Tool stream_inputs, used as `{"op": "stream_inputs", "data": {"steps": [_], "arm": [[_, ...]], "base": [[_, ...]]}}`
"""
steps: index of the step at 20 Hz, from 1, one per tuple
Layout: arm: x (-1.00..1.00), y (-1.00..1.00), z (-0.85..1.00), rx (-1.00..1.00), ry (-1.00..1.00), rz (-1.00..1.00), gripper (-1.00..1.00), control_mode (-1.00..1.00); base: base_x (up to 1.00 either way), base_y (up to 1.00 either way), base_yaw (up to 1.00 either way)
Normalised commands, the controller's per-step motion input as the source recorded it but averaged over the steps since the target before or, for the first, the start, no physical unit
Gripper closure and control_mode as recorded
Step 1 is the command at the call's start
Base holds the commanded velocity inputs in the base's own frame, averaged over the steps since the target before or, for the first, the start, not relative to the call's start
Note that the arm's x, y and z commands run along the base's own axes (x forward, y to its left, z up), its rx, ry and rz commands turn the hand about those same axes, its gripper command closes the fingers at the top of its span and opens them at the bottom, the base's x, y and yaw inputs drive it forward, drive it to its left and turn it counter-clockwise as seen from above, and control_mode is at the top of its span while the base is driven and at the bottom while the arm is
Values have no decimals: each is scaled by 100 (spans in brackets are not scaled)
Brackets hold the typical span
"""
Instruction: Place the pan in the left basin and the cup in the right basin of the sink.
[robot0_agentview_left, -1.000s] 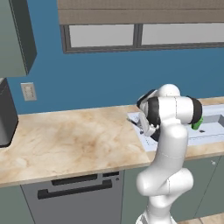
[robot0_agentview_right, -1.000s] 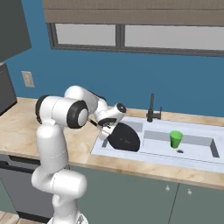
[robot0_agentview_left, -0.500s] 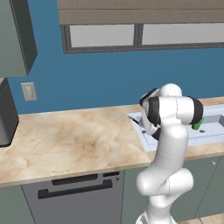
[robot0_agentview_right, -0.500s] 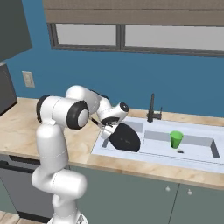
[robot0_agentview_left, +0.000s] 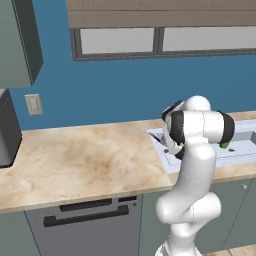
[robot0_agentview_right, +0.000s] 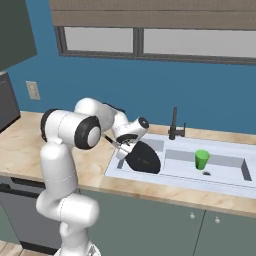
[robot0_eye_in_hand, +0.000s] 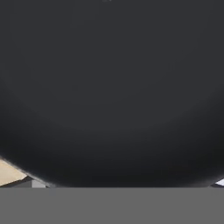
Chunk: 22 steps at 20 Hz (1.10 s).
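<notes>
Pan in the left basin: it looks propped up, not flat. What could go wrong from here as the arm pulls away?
1. The pan stands tilted in the left basin, so it may slide or drop flat.
2. The gripper sits close against the pan; retreating could snag its handle or rim.
3. A hard slide could jolt the cup, upright in the right basin.

Matt black pan (robot0_agentview_right: 144, 158), smooth glossy green cup (robot0_agentview_right: 202, 159), pale smooth sink (robot0_agentview_right: 220, 184), marbled stone-look counter (robot0_agentview_left: 85, 162)

Tilted black pan (robot0_agentview_right: 143, 158), left basin (robot0_agentview_right: 156, 145)
</notes>
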Motion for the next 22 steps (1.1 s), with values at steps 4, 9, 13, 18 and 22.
{"op": "stream_inputs", "data": {"steps": [4, 9, 13, 18, 22], "arm": [[2, -6, -42, -14, 0, 0, -100, -100], [6, 0, -91, -18, 4, 1, -100, -100], [0, 0, -74, -15, 0, 1, -100, -100], [0, 0, -56, -14, 0, 1, -100, -100], [-2, 0, 34, -22, -12, 0, -100, -100]], "base": [[0, 0, 0], [0, 0, 0], [0, 0, 0], [0, 0, 0], [0, 0, 0]]}}
